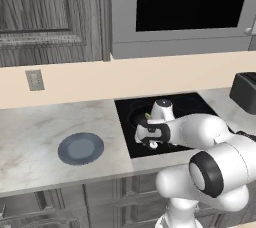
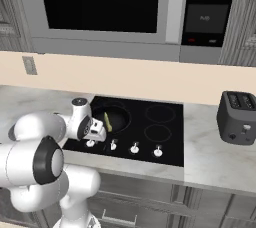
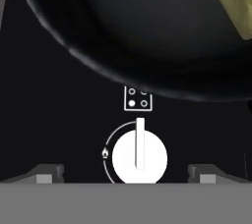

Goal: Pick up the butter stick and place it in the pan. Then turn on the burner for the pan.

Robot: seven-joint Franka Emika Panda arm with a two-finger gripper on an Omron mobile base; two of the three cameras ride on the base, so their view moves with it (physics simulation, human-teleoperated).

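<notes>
Gripper (image 3: 126, 174) low — jaws spread wide.

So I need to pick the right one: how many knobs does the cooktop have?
4 show along the front edge of the cooktop: knob by the open gripper, then and to the right. The arm may hide another.

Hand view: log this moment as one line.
butter stick: in pan | gripper: open, straddling knob | burner: not yet turned on
</notes>
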